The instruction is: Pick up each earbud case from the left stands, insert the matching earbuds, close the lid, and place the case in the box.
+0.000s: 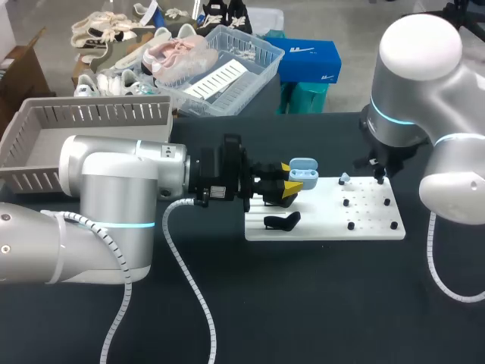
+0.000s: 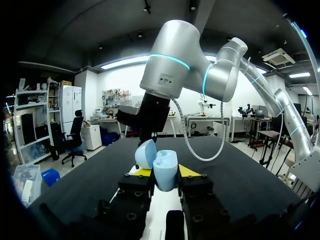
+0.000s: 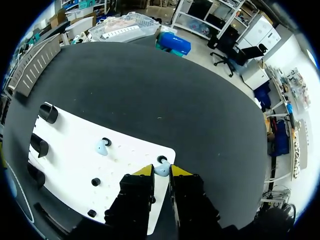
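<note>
My left gripper (image 1: 290,186) is shut on a light blue earbud case (image 1: 303,173) with its lid up, held above the left end of the white board (image 1: 326,224). In the left wrist view the case (image 2: 165,171) sits between the yellow tips, its lid (image 2: 145,153) tilted back. My right gripper (image 3: 161,171) points down at the board's far right corner, shut on a light blue earbud (image 3: 161,169) at a black peg. In the head view that gripper (image 1: 377,173) stands over the board's back right. A second blue earbud (image 3: 102,147) (image 1: 344,178) rests on another peg.
A black stand (image 1: 282,221) lies on the board's left part, and more black stands (image 3: 48,113) line that end. Small black pegs (image 1: 351,225) dot the right half. A grey slatted box (image 1: 98,114) sits at the back left of the black table.
</note>
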You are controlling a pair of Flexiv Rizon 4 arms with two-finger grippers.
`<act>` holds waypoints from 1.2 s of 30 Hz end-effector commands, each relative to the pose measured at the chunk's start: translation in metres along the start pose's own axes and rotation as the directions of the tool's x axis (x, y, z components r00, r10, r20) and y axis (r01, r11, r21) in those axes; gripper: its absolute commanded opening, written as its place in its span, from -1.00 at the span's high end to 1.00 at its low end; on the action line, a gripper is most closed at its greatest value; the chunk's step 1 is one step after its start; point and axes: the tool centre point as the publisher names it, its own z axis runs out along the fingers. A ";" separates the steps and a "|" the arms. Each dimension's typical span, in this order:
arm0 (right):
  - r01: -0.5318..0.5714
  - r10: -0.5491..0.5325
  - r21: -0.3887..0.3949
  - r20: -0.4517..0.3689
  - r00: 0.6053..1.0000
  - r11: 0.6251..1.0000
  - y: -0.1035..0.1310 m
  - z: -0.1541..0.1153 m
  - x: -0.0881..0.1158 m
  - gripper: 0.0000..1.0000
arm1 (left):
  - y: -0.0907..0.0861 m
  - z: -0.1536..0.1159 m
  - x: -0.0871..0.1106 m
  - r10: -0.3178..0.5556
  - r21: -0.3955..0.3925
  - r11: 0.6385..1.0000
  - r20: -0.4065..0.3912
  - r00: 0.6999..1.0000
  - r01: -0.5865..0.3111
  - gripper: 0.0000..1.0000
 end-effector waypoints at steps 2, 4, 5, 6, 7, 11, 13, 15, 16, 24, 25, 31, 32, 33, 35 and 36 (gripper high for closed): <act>-0.004 0.005 -0.015 0.036 0.999 1.000 -0.007 -0.029 0.015 1.00 | 0.000 0.000 0.001 0.001 -0.003 1.000 0.002 1.000 -0.001 1.00; -0.010 0.011 -0.024 0.057 0.998 1.000 -0.009 -0.041 0.018 1.00 | 0.000 0.000 0.001 0.001 -0.003 1.000 0.002 1.000 -0.001 1.00; -0.008 0.010 -0.035 0.067 0.998 0.999 -0.009 -0.048 0.019 1.00 | 0.000 0.000 0.001 0.001 -0.003 1.000 0.002 1.000 -0.001 1.00; -0.004 0.006 -0.035 0.076 0.997 0.999 -0.009 -0.055 0.020 1.00 | 0.000 0.000 0.001 0.001 -0.003 1.000 0.002 1.000 -0.001 1.00; 0.002 0.001 -0.032 0.091 0.996 0.999 -0.009 -0.063 0.021 1.00 | 0.000 0.000 0.001 0.001 -0.003 1.000 0.002 1.000 -0.001 1.00; 0.037 -0.030 -0.045 0.149 0.988 0.998 -0.005 -0.098 0.022 1.00 | 0.000 0.000 0.001 0.001 -0.003 1.000 0.002 1.000 -0.001 1.00; 0.074 -0.064 -0.047 0.189 0.980 0.996 0.001 -0.116 0.022 1.00 | 0.000 0.000 0.001 0.001 -0.003 1.000 0.002 1.000 -0.001 1.00; 0.113 -0.103 -0.031 0.232 0.967 0.993 0.009 -0.136 0.022 1.00 | 0.000 0.000 0.001 0.001 -0.003 1.000 0.002 1.000 -0.001 1.00; 0.131 -0.117 -0.039 0.251 0.961 0.991 0.013 -0.145 0.022 1.00 | 0.000 0.000 0.001 0.001 -0.003 1.000 0.002 1.000 -0.001 1.00; 0.251 -0.222 -0.043 0.340 0.914 0.967 0.041 -0.194 0.023 1.00 | 0.000 0.000 0.001 0.001 -0.003 1.000 0.002 1.000 -0.001 1.00; 0.260 -0.229 -0.045 0.345 0.910 0.965 0.044 -0.197 0.023 1.00 | 0.000 0.000 0.001 0.001 -0.003 1.000 0.002 1.000 -0.001 1.00; 0.283 -0.247 -0.048 0.366 0.897 0.958 0.058 -0.212 0.027 1.00 | 0.000 0.000 0.001 0.001 -0.003 1.000 0.002 1.000 -0.001 1.00; 0.284 -0.246 -0.054 0.367 0.897 0.957 0.061 -0.214 0.027 1.00 | 0.000 0.000 0.001 0.001 -0.003 1.000 0.002 1.000 -0.001 1.00; 0.284 -0.245 -0.057 0.366 0.898 0.957 0.064 -0.215 0.028 1.00 | 0.000 0.000 0.001 0.001 -0.003 1.000 0.002 1.000 -0.001 1.00; 0.281 -0.239 -0.068 0.362 0.901 0.957 0.070 -0.219 0.029 1.00 | 0.000 0.000 0.001 0.001 -0.003 1.000 0.002 1.000 -0.001 1.00; 0.280 -0.237 -0.072 0.359 0.903 0.957 0.074 -0.220 0.029 1.00 | 0.000 0.000 0.001 0.001 -0.003 1.000 0.002 1.000 -0.001 1.00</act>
